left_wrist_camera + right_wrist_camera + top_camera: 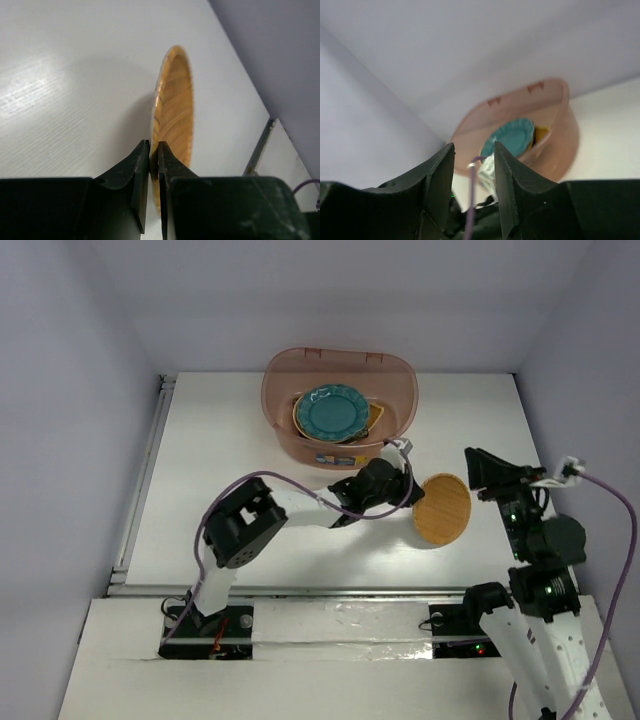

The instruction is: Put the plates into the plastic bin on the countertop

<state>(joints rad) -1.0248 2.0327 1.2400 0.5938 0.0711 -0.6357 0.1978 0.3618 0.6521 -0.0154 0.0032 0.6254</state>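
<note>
The left gripper (154, 148) clamps the tan plate (442, 508) by its left rim, right of the bin (272, 405). The right gripper (474, 152) gapes, empty.

Bright light falls from above. The flat white surface (60, 100) has soft glare, and the round wooden plate (175, 110) throws a grey shadow on it. The pinkish plastic bin (560, 125) looks blurry.

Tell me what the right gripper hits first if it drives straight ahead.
Likely the left arm's purple cable, right ahead of the right gripper; the plastic bin lies beyond it. Depth unclear.
</note>
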